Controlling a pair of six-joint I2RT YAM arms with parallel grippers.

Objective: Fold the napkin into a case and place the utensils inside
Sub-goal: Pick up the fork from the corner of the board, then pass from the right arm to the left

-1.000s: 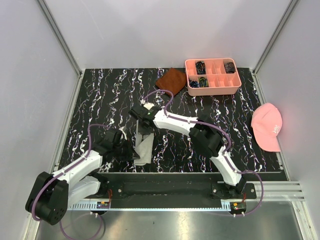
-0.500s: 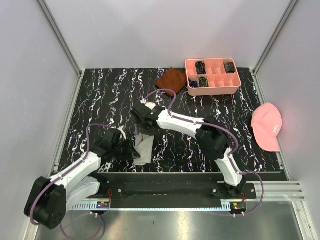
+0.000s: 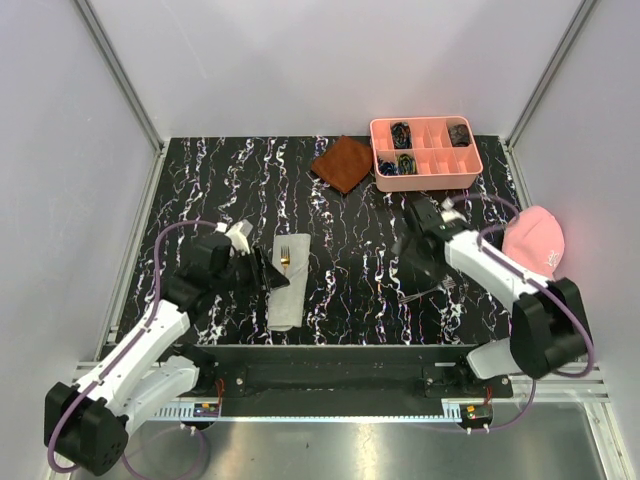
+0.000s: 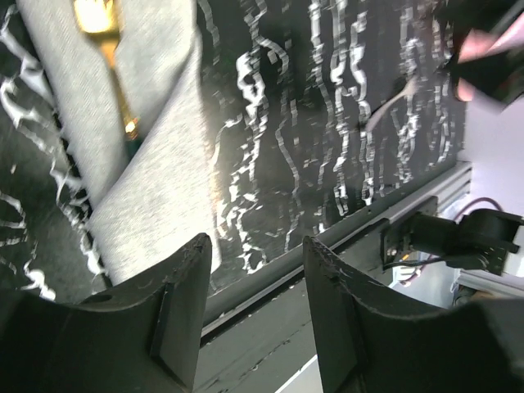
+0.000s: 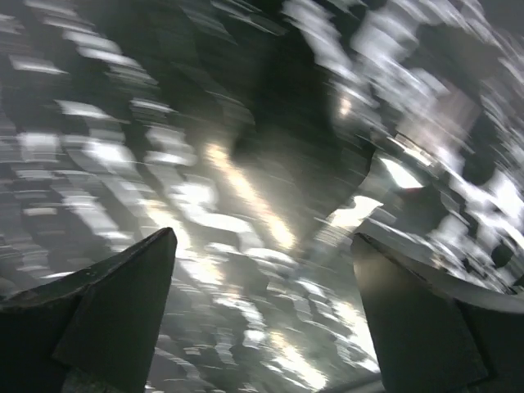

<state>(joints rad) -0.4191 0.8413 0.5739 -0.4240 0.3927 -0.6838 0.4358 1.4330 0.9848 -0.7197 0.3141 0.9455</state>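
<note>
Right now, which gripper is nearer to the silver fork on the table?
Right. The right gripper hangs close to the fork, on its far side; the left gripper is far off, beside the case.

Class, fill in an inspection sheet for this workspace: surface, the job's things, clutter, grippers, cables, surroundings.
Surface: black white-veined table; no spills seen.
Job's things: napkin folded into a narrow strip; gold-ended utensil lying on it; silver fork loose on the table, apart from the napkin.
Clutter: brown cloth; pink tray holding small dark items; pink cap.
Grippers: left gripper open, empty, beside the napkin; right gripper open, empty, its view blurred.
Cables: purple cables looped along both arms; no snag seen.
Surroundings: white walls, metal frame posts.
</note>
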